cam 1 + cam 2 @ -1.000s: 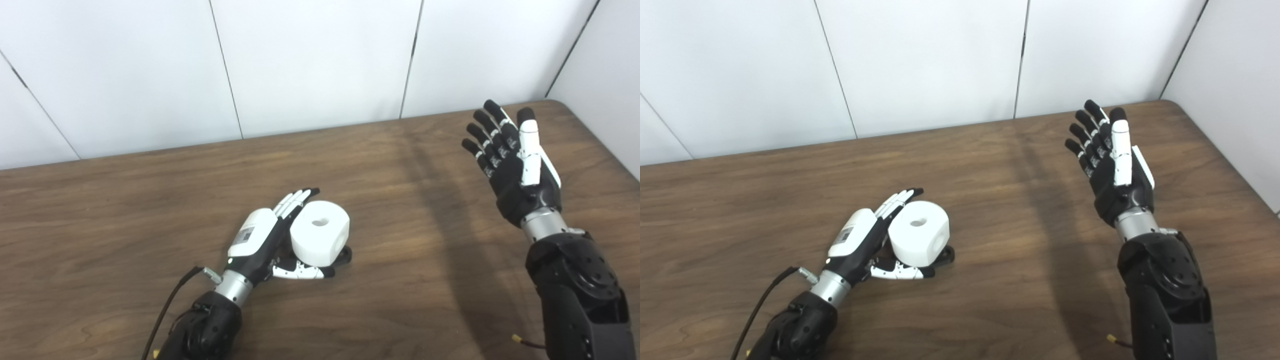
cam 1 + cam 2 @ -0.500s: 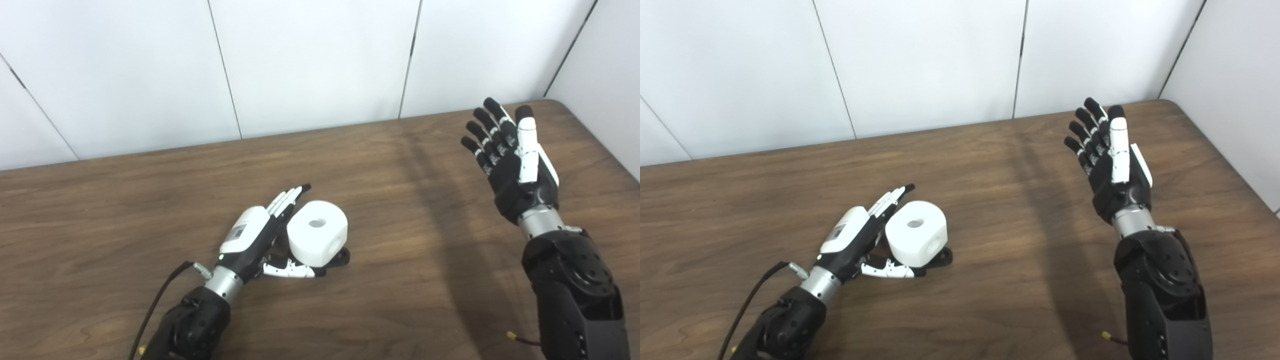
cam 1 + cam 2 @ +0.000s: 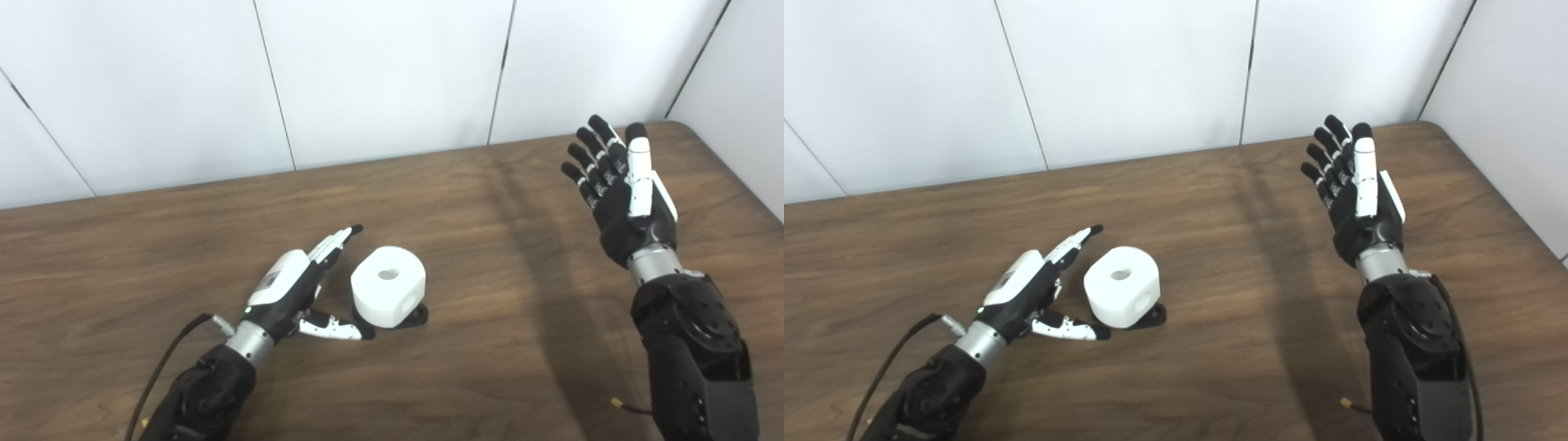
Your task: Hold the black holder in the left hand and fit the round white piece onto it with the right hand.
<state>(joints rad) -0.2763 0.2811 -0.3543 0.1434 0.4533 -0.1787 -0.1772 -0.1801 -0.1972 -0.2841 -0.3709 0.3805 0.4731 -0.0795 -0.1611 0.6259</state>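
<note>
On the black holder [image 3: 415,316] sits a holed round white piece [image 3: 388,285]

Left hand [image 3: 288,294]: low over the surface at lower left, arm entering from the bottom-left corner and angled up to the right. White back of the hand faces up and left. Fingers [image 3: 334,240] extended straight, close together, pointing up-right. Thumb [image 3: 334,329] splayed out to the right, well apart from the fingers. Nothing held.

Right hand [image 3: 1353,190]: raised at upper right on a near-vertical forearm entering from the bottom-right edge. Black palm faces left, toward the other arm. Fingers upright, slightly fanned; thumb straight alongside them. Nothing held. The two hands are well apart.
</note>
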